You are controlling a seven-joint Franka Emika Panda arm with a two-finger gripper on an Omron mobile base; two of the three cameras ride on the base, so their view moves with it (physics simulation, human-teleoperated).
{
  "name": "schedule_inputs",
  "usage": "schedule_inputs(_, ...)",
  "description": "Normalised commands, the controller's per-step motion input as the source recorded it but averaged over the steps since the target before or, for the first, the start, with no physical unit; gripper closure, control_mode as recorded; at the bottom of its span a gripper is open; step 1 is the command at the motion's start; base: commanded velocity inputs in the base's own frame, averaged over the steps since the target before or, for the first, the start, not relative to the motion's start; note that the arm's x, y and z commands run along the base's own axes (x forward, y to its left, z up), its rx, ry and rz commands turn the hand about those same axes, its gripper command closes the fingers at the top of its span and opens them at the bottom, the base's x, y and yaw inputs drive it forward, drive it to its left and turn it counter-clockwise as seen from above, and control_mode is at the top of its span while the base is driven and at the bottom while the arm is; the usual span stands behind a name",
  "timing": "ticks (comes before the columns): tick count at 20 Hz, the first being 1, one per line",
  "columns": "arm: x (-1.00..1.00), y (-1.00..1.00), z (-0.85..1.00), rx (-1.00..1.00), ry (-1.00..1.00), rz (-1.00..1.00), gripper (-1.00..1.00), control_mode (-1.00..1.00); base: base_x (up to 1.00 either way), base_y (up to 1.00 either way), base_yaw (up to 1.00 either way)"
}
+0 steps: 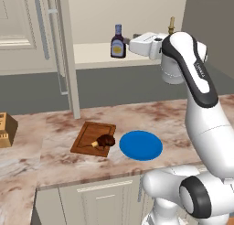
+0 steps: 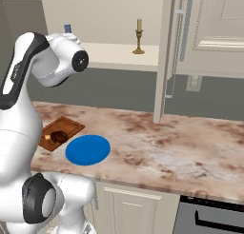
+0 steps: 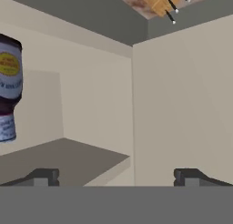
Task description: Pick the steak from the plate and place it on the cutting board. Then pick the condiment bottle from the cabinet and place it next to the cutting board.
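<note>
One half of the task is judged done: the steak (image 1: 105, 141) is seen lying on the cutting board (image 1: 87, 135), and the plate (image 1: 140, 145) just beside it is left bare. The condiment bottle (image 1: 118, 42) is found upright on the cabinet (image 1: 91, 52) shelf, not yet grasped; the hand (image 3: 116, 175) is held wide open and empty near it, the bottle off to one side. One steak, one board, one plate, one bottle and one candlestick (image 2: 138, 36) are counted above the marbled surface (image 2: 181, 142).
</note>
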Motion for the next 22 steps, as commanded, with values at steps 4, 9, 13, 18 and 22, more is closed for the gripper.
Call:
schedule_inputs(4,0.0,0.0,0.0,0.0,-0.03,0.0,-1.0,-1.0,0.0,0.0,0.0)
schedule_inputs(9,0.0,0.0,0.0,0.0,-0.1,0.0,-1.0,-1.0,0.0,0.0,0.0)
schedule_inputs(13,0.0,0.0,0.0,0.0,-0.14,0.0,-1.0,-1.0,0.0,0.0,0.0)
schedule_inputs(18,0.01,-0.01,0.0,0.0,-0.04,0.0,-1.0,-1.0,0.0,0.0,0.0)
schedule_inputs(22,0.0,-0.05,0.0,0.0,0.0,0.0,-1.0,-1.0,0.0,0.0,0.0)
